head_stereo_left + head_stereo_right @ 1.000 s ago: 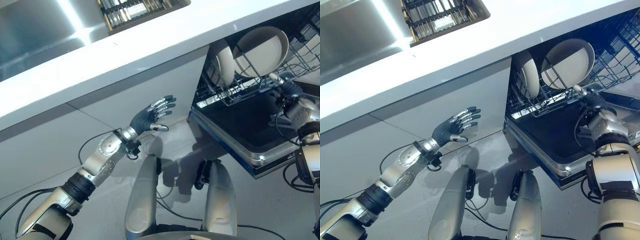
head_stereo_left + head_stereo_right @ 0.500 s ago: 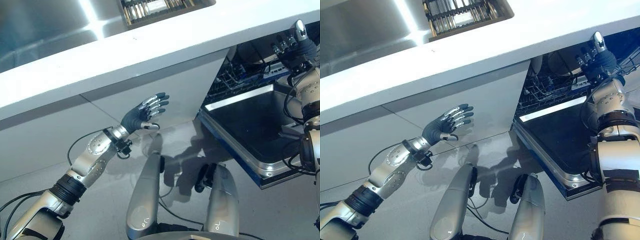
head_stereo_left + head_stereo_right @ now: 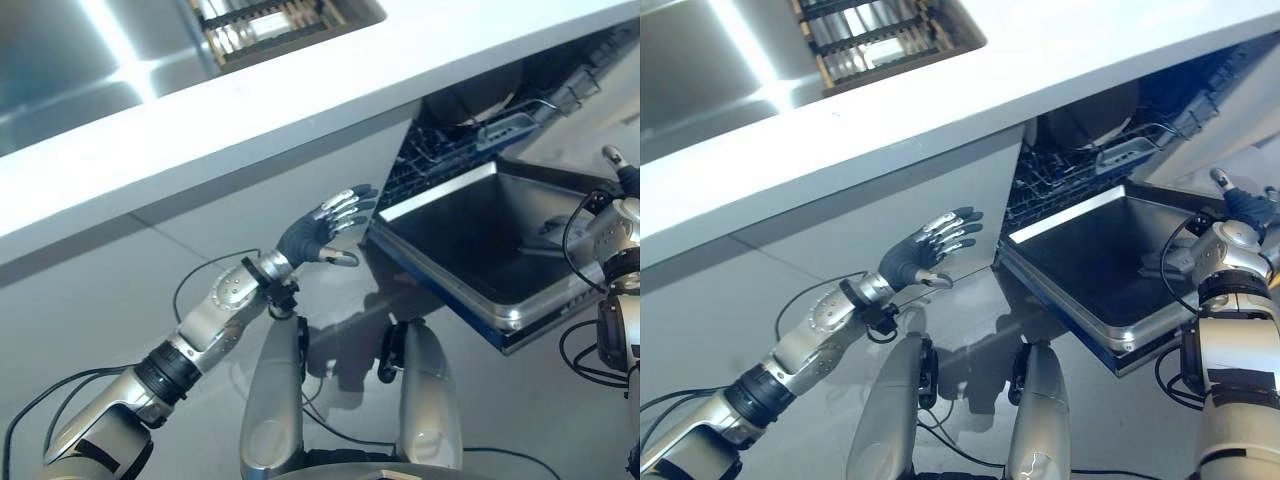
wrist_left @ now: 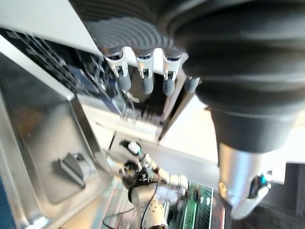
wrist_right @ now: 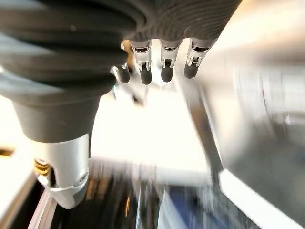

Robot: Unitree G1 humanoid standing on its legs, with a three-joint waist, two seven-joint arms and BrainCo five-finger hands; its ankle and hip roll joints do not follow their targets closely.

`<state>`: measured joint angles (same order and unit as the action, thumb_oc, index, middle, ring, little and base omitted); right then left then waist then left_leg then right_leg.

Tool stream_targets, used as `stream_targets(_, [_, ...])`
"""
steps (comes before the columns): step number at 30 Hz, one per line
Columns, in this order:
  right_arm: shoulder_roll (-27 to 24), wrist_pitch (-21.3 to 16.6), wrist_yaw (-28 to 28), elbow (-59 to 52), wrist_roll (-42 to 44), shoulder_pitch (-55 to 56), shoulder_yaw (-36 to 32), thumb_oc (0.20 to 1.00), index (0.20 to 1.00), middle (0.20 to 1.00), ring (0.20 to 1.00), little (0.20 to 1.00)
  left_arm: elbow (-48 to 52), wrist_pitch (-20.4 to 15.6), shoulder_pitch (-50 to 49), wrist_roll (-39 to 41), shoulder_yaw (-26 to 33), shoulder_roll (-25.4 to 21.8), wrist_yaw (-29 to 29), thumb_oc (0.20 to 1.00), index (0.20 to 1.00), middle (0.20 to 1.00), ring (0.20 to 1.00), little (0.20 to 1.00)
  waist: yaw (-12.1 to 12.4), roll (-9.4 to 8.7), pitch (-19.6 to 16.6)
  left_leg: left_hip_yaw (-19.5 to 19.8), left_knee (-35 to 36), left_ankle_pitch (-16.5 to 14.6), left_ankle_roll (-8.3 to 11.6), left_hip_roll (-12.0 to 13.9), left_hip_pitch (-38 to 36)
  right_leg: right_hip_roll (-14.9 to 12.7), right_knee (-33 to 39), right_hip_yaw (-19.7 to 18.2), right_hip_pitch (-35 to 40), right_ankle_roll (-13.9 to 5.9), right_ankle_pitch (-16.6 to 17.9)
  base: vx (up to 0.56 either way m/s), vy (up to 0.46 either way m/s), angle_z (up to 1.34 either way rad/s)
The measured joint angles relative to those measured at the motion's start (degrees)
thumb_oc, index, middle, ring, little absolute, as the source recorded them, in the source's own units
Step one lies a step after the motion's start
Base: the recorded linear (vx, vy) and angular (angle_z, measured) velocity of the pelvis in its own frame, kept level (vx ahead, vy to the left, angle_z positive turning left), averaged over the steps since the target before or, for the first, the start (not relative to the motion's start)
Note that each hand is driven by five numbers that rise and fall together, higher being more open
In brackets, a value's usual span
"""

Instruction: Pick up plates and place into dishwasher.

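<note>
The dishwasher door [image 3: 470, 250] lies open and flat at the right, its steel inside facing up. The rack [image 3: 500, 115] sits inside the machine under the counter, with a pale plate [image 3: 1090, 112] standing in it in shade. My left hand [image 3: 312, 232] is held up in front of the cabinet face, left of the door, fingers spread and holding nothing. My right hand [image 3: 1243, 208] hovers beyond the door's right edge. In the right wrist view its fingers [image 5: 164, 67] are straight and hold nothing. The left wrist view looks past my left hand's fingers [image 4: 144, 76] at the door [image 4: 33, 143].
A white counter [image 3: 330, 75] runs across above the cabinet fronts [image 3: 200, 230]. A steel sink [image 3: 60, 60] is set into it at the left, with a slatted drying rack [image 3: 270, 20] beside it. Grey floor [image 3: 520, 400] lies below the door.
The rack with its plates went from pulled out over the door to back inside the machine. My right hand was at the rack, then moved to the door's right side. The camera shifted.
</note>
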<state>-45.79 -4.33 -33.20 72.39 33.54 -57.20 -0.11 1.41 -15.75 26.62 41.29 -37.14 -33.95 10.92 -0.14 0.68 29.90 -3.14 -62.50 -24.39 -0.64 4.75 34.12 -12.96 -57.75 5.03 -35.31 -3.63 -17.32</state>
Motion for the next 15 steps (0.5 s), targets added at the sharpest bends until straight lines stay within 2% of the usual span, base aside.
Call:
stream_targets(4, [0.5,-3.2,-10.9,-0.2,-5.8,1.6,-2.8,1.0,1.0,1.0,1.0,1.0,0.0,-1.5,0.7,-0.1,-0.4,0.6,-3.5,1.0,1.0,1.0,1.0,1.0,-2.2,-0.06,0.0,-0.7,-0.3,-0.6,0.22,0.6,-0.7,1.0,-0.3,-1.2,-0.1,-0.41,-0.1,0.0,0.099,-0.15])
stream_targets(6, [0.9,-3.4,-13.6,-0.2,-7.6,3.1,-3.8,1.0,1.0,1.0,1.0,1.0,0.0,-1.8,1.0,-0.1,-0.5,1.2,-4.4,1.0,1.0,1.0,1.0,1.0,-2.4,-0.05,0.0,-1.0,-0.3,-0.8,0.61,1.1,-1.2,1.4,-0.4,-1.5,-0.1,-0.3,-0.1,-0.02,0.024,-0.17])
stream_targets(9, [2.0,-2.8,-12.1,0.3,-5.1,4.3,-3.8,1.0,1.0,1.0,1.0,1.0,-0.1,-2.7,1.5,-0.1,-2.4,1.4,-5.2,1.0,1.0,1.0,1.0,1.0,-2.8,-0.01,0.0,-1.0,-0.2,-1.0,0.87,1.4,-1.5,1.9,-0.4,-1.6,-0.1,-0.07,-0.2,-0.04,0.003,-0.07])
stream_targets(12, [3.5,-1.7,-7.9,2.1,1.6,4.7,-3.7,1.0,1.0,1.0,1.0,1.0,-0.2,-3.6,2.1,-0.1,-4.0,1.2,-5.9,1.0,1.0,1.0,1.0,1.0,-3.5,0.06,0.0,-1.1,-0.1,-1.0,0.88,1.3,-1.4,1.8,-0.4,-1.6,-0.3,-0.03,-0.3,-0.04,-0.003,0.0])
stream_targets(15, [4.8,1.3,-2.2,5.1,7.8,6.1,-3.7,1.0,1.0,1.0,1.0,1.0,-0.3,-4.5,2.6,-0.1,-4.2,1.4,-6.1,1.0,1.0,1.0,1.0,1.0,-3.6,0.39,-0.1,-1.3,0.1,-1.0,0.93,1.3,-1.3,1.8,-0.4,-1.7,-0.5,-0.08,-0.3,-0.01,-0.004,0.0])
